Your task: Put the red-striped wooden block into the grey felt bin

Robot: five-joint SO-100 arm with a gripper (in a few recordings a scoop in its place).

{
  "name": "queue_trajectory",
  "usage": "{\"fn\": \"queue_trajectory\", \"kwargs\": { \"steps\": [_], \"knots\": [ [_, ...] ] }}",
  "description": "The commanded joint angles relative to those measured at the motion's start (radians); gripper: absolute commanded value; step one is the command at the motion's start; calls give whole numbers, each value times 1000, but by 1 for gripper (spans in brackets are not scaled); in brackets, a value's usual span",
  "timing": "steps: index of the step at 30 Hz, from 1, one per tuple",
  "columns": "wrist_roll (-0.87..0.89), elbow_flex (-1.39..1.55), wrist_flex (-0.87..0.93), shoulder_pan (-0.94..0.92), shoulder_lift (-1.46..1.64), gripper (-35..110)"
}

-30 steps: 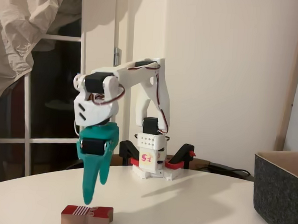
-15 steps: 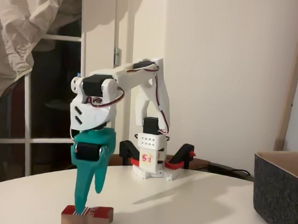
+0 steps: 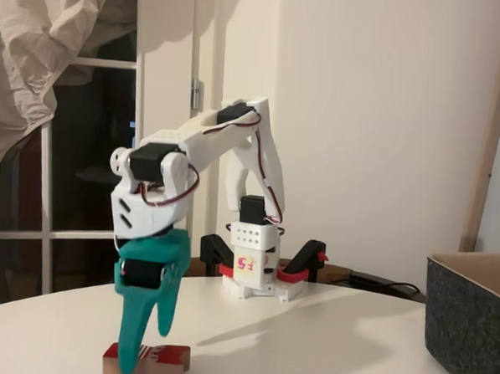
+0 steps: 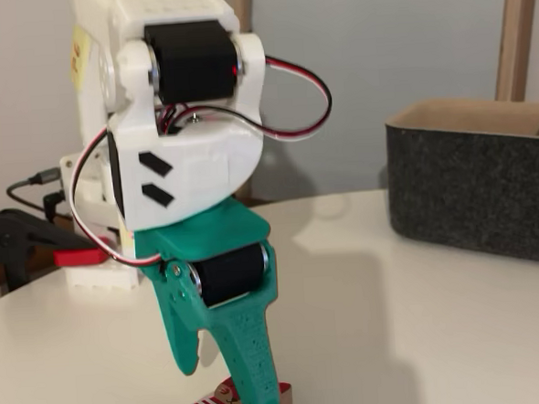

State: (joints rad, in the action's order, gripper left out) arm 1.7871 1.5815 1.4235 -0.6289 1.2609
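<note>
Astride the red-striped wooden block (image 3: 146,362), hand (image 3: 141,353), seemingly parted.

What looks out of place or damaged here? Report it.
Nothing stands out. The small red-striped wooden block lies flat and intact on the white round table, under the green gripper. The large dark grey felt bin stands upright with straight walls. Nothing looks spilled or broken.

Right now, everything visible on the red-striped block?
The red-striped wooden block lies flat on the white table, at the bottom edge in both fixed views. Light-brown wood sides, notched at the middle, red top with white stripes at one end. The teal gripper stands over it, one finger crossing its striped end; contact unclear.
</note>
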Motion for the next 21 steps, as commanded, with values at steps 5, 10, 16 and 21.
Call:
{"fn": "queue_trajectory", "kwargs": {
  "steps": [5,10,16,21],
  "knots": [
    [-8,-21,2,5,-38,38],
    [-26,-18,-40,17,-80,34],
    [-78,-18,-132,31,-137,28],
    [-147,-20,-201,25,-149,13]
  ]
}}
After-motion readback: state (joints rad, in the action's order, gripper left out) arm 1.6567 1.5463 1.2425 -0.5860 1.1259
